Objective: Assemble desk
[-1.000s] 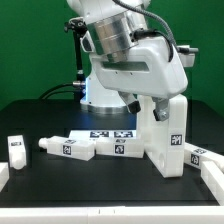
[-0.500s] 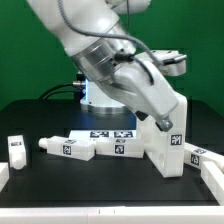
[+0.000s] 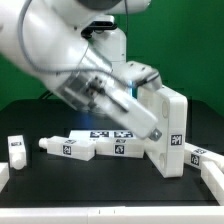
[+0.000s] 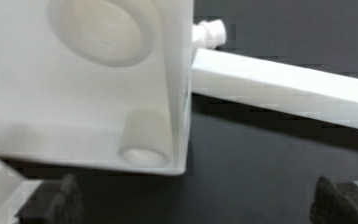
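Two dark fingertips of the pincer stand wide apart at the near edge of the wrist view, and nothing sits between them. Just beyond them is the white tabletop panel of the desk. One corner of it fills much of that view, with a round socket near the corner and a larger shallow circle further up. Past the panel's edge a white leg lies across the dark worktop, a small peg pointing away from the panel. In the exterior view, a row of white legs runs across the worktop nearest the camera. A short one is at nine o'clock, two lying ones are near the centre, and a fourth is at four o'clock. The tabletop panel stands on edge at three o'clock, leaning, with a square tag on its face. Whether it touches the nearest lying leg cannot be told. Behind the row lies the marker board. Farthest back, the blurred white arm fills eleven o'clock, and the pincer is near the centre of this view.
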### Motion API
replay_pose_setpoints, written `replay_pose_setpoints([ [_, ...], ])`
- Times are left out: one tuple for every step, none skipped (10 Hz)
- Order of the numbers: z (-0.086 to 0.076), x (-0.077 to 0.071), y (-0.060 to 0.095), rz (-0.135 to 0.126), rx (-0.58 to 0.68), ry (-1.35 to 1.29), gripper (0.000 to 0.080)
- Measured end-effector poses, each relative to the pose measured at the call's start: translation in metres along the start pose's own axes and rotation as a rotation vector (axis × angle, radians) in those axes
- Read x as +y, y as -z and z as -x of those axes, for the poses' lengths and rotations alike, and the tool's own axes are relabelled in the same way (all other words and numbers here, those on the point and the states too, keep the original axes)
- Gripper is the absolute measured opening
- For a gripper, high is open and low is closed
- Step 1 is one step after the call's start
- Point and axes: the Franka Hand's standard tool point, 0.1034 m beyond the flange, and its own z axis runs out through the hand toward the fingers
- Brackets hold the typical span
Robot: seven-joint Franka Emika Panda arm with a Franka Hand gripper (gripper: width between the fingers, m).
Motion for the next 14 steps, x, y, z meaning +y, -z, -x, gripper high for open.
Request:
replay_pose_setpoints([
  [0.002,-0.009,-0.01,-0.001,-0.027,-0.038,0.0649],
  [0.011,-0.02,-0.019,-0.022,-0.115,-0.106,0.0649],
  [0.012,-0.019,-0.024,0.001,-0.169,-0.104,0.0649],
  [0.004,-0.014,-0.023,0.004,-0.206,-0.12,0.0649],
  [0.001,-0.017,-0.022,-0.008,-0.188,-0.121,0.0649],
  [0.003,-0.017,-0.023,-0.007,-0.187,-0.116,0.0649],
  [0.003,-0.012,-0.025,-0.007,-0.181,-0.121,0.0649],
  [0.002,-0.008,-0.027,-0.007,-0.176,-0.126,0.0649],
  [0.004,-0.007,-0.033,-0.005,-0.167,-0.127,0.0649],
  [0.007,-0.006,-0.04,0.001,-0.166,-0.126,0.0649],
  [0.011,-0.007,-0.045,0.006,-0.168,-0.123,0.0649],
  [0.012,-0.008,-0.047,0.005,-0.165,-0.128,0.0649],
  [0.013,-0.01,-0.05,0.002,-0.158,-0.13,0.0515],
  [0.012,-0.009,-0.049,0.002,-0.158,-0.13,0.0515],
])
